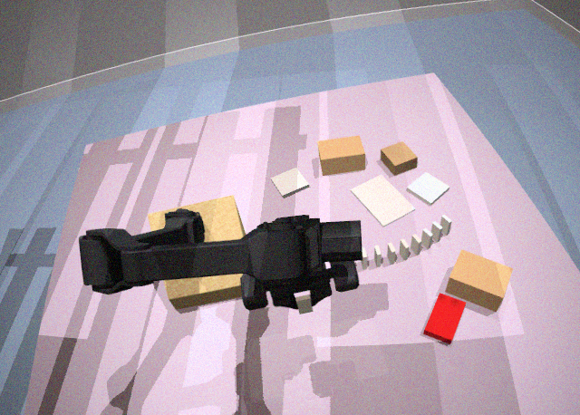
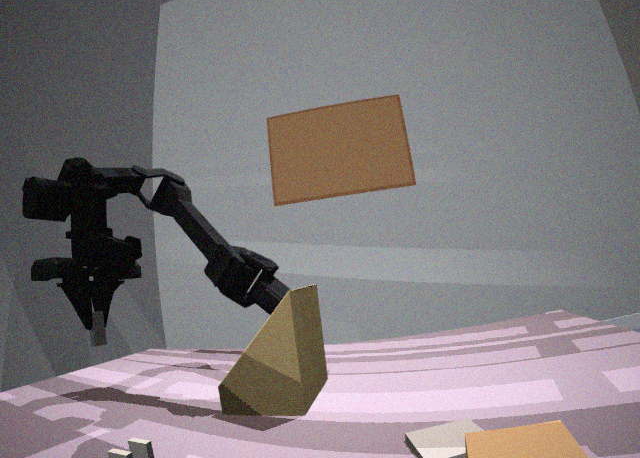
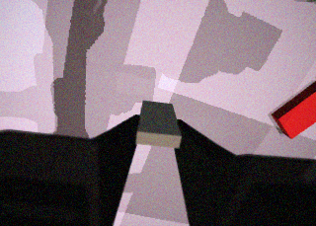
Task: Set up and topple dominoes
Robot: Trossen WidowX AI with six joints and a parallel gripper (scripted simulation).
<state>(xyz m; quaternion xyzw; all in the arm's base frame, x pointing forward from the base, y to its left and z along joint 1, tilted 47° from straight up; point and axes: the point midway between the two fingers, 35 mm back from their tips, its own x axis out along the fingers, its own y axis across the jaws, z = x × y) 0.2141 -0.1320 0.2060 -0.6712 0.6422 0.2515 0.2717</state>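
My gripper (image 2: 97, 322) (image 3: 157, 122) is shut on a pale domino (image 1: 304, 303) (image 2: 98, 331) (image 3: 158, 138) and holds it clear above the table, roughly upright, with its lower part sticking out below the fingertips. In the top view the arm hides the fingers from above. A curved row of several pale standing dominoes (image 1: 405, 250) runs to the right of the gripper in that view; its left end domino (image 1: 364, 259) is partly hidden by the arm. Two domino tops (image 2: 140, 448) show at the bottom edge of the exterior view. No loose domino shows on the table.
A red block (image 1: 445, 318) (image 3: 302, 118) lies beside an orange block (image 1: 479, 279) right of the row. Two more orange blocks (image 1: 342, 155) (image 1: 398, 158) and flat pale tiles (image 1: 382, 199) (image 1: 290, 182) (image 1: 428, 188) lie behind it. A yellow wedge (image 1: 215, 214) (image 2: 279, 360) stands at the arm's base.
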